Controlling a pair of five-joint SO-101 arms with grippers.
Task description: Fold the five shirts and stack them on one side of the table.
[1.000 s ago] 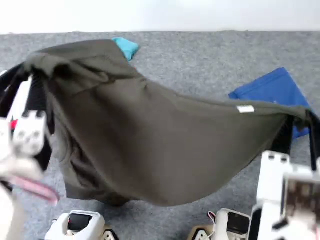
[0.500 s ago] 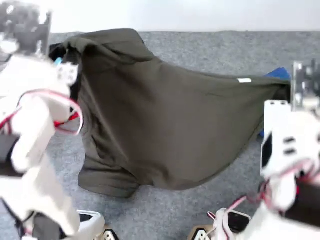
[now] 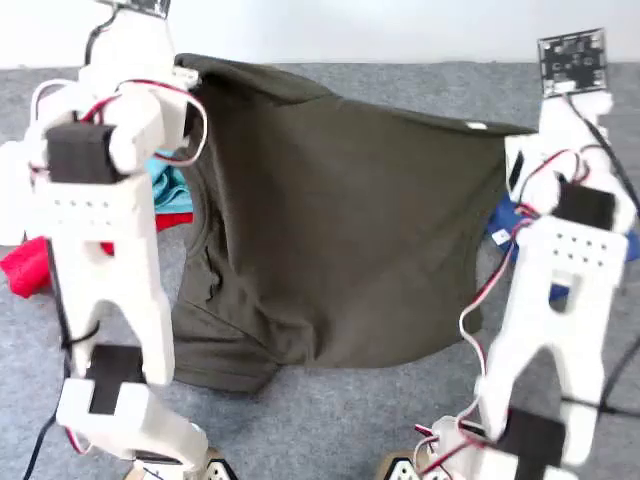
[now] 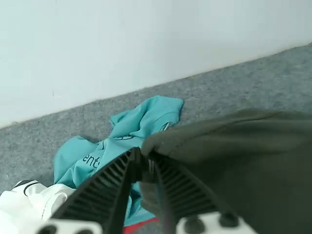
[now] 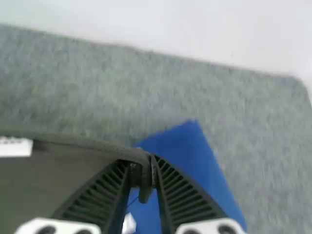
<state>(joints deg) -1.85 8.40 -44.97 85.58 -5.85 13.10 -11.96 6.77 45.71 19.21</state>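
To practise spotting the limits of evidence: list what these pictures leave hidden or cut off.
- High view: blue shirt, mostly behind the right arm.
- High view: teal shirt and red shirt, partly behind the left arm.
- High view: table beneath the held olive shirt, covered by it.

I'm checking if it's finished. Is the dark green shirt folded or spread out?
Spread out, not folded: the dark green shirt hangs stretched between the left gripper and the right gripper.

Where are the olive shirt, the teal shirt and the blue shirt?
olive shirt [image 3: 350, 240], high view, middle of its hanging body.
teal shirt [image 4: 139, 122], left wrist view, its crumpled middle.
blue shirt [image 5: 195, 161], right wrist view, its flat bare part.
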